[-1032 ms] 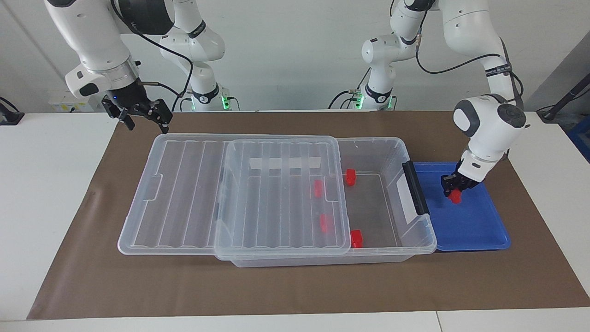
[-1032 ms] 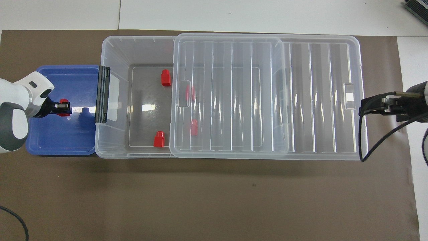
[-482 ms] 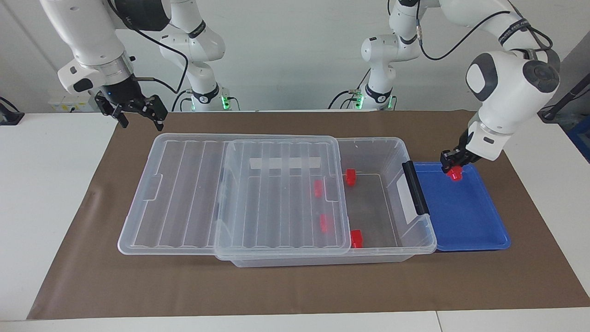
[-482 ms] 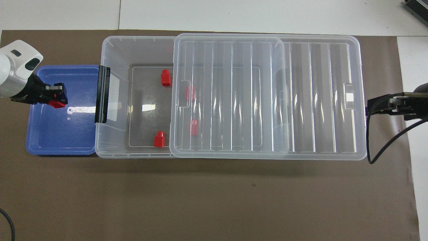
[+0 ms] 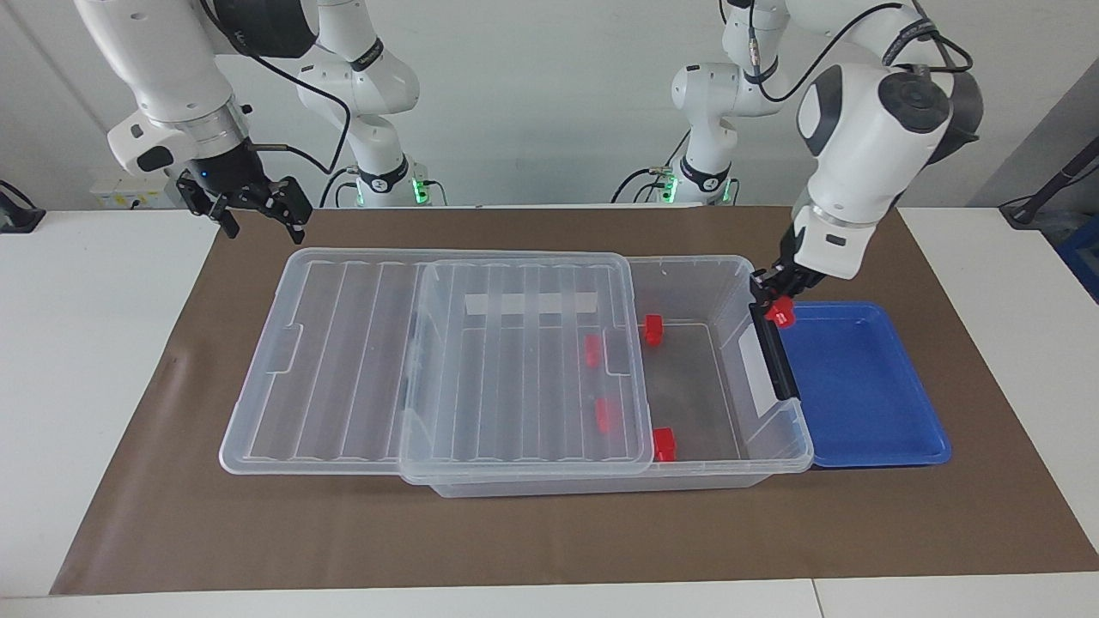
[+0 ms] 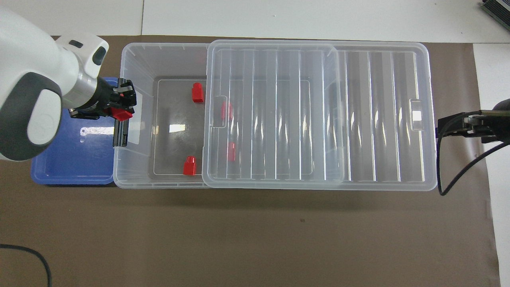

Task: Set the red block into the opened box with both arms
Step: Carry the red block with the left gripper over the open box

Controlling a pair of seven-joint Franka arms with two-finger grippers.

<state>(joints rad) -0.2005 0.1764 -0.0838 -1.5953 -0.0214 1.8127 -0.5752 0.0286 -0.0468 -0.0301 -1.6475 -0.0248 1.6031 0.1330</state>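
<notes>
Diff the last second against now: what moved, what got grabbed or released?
The left hand, shut on the red block, lifted it out of the blue tray and carried it over the box's black handle. The right hand, open, rose slightly over the table near the lid. Nothing released. Box, lid and four blocks inside unchanged.

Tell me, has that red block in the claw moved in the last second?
Yes. The red block, held by the left gripper, rose out of the blue tray and now hangs over the box's black handle.
</notes>
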